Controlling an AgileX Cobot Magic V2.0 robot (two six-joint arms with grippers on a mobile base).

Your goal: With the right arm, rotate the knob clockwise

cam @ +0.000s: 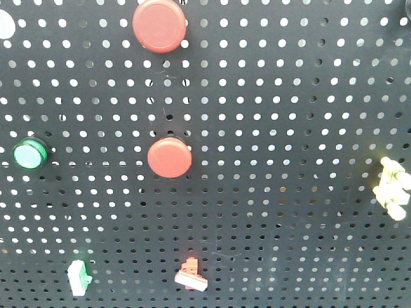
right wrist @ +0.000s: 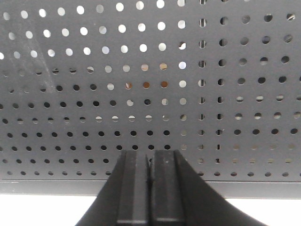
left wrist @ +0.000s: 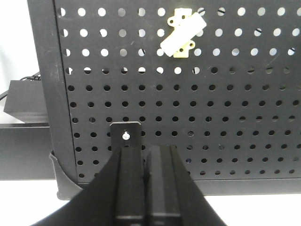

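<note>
A black pegboard (cam: pixel 270 128) fills the front view. Low on it sit small knob-like fittings: a red and white one (cam: pixel 191 276), a green and white one (cam: pixel 78 278), and a pale yellow one (cam: pixel 393 187) at the right edge. I cannot tell which is the task's knob. No gripper shows in the front view. My right gripper (right wrist: pixel 150 157) is shut and empty, facing a bare lower stretch of pegboard (right wrist: pixel 141 70). My left gripper (left wrist: pixel 146 151) is shut and empty, below a yellow-based fitting with a white handle (left wrist: pixel 182 33).
Two round red buttons (cam: pixel 159 24) (cam: pixel 169 156) and a green button (cam: pixel 29 154) sit on the board. In the left wrist view a black bracket with a screw (left wrist: pixel 126 135) stands just past the fingertips, and a black box (left wrist: pixel 26 101) lies left of the board.
</note>
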